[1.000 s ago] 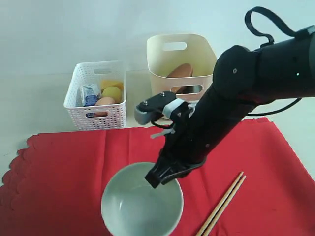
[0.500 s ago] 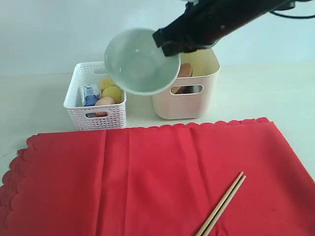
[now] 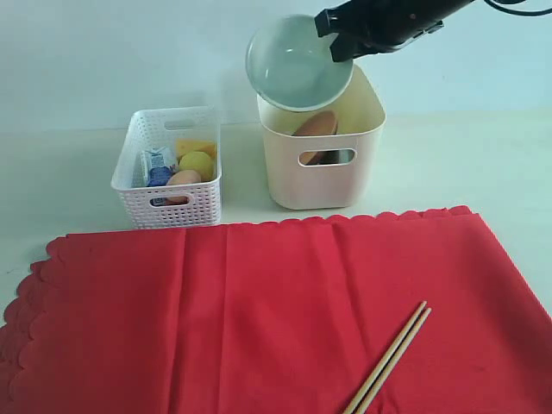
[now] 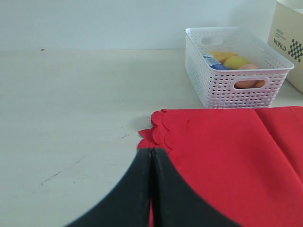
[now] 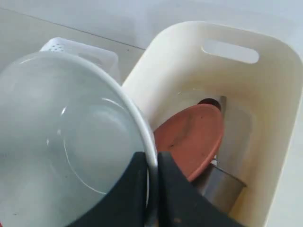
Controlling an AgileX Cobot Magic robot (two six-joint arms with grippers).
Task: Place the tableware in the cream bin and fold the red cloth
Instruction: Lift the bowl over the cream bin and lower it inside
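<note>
While the right pincer (image 5: 152, 163) clamps it, the bowl (image 3: 297, 62) hangs tilted.

The cloth (image 3: 259, 310) lies spread on the counter (image 3: 69, 172) at the front, with the chopsticks (image 3: 388, 360) on its right part. Behind it stand the basket (image 3: 168, 207) on the left and the bin (image 3: 319, 185) to its right, apart. The basket holds a carton (image 3: 158, 164), a lemon (image 3: 196, 162) and an egg (image 3: 184, 178). In the bin a plate (image 3: 315, 125) leans over a cup (image 5: 220, 182). The bowl (image 3: 297, 62) hangs tilted above the bin's left rim, in the right end effector (image 3: 338, 45).
</note>
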